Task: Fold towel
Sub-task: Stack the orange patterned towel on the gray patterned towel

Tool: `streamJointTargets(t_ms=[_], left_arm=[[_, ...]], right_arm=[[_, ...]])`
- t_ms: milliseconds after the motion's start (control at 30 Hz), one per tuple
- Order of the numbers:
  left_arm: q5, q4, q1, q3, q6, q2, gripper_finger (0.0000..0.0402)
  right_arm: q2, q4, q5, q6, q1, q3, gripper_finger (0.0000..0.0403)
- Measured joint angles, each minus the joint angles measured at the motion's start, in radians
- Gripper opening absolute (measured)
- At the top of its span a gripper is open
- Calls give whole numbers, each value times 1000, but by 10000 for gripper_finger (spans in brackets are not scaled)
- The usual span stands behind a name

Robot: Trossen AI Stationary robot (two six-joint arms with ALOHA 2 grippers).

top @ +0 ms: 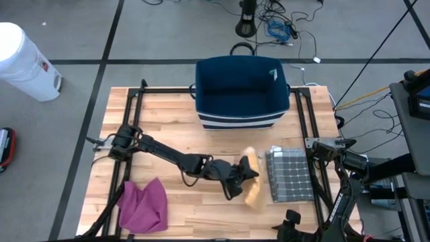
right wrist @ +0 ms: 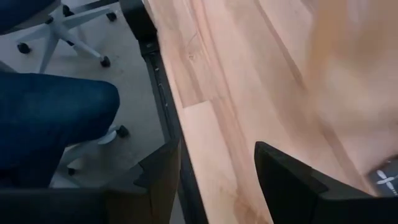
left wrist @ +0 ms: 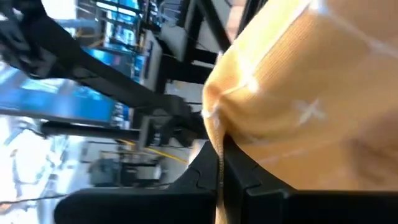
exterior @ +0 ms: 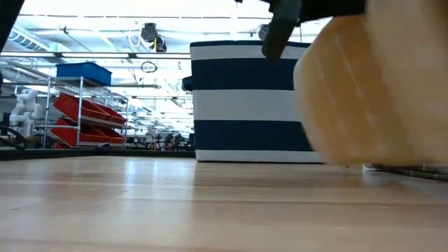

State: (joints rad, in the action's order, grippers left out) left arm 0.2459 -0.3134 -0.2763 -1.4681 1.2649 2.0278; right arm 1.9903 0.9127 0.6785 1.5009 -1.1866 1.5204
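Note:
A tan towel [top: 252,181] with thin white lines hangs bunched from my left gripper [top: 242,177], which is shut on it right of the table's middle. In the low view the tan towel [exterior: 378,91] fills the upper right, its lower edge above the wood. My right gripper [right wrist: 217,180] stands open over the table's near edge, at the near right [top: 290,220], with nothing between its fingers. A grey checked towel [top: 290,176] lies folded flat on the table just right of the tan one. My left gripper pinches the tan towel at a bunched edge [left wrist: 219,134] between its two fingers [left wrist: 249,180]. The fingers come nearly level from the table's left. The towel droops below and beside them in several folds, lifted off the table as far as the low view shows.
A navy basket with white stripes [top: 242,91] stands at the table's far middle. A purple cloth [top: 143,205] lies crumpled at the near left. A black frame [top: 302,107] runs around the table. A person's leg in jeans [right wrist: 50,118] and a chair base show beyond the near edge.

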Motion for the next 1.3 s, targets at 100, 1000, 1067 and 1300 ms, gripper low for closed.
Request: streamJointTargets(t_ms=[100, 1000, 1067, 1300], left_arm=[[-24, -20, 18, -23, 35, -1, 2], [-290, 137, 152, -106, -128, -1, 2], [-290, 137, 149, -106, -131, -1, 2], [-294, 154, 143, -106, -131, -1, 2]], right_arm=[[0, -3, 0, 1, -1, 0, 192], [0, -20, 20, -17, 19, 0, 192], [0, -19, 43, -30, 22, 0, 192], [0, 5, 82, -54, 44, 0, 192]])
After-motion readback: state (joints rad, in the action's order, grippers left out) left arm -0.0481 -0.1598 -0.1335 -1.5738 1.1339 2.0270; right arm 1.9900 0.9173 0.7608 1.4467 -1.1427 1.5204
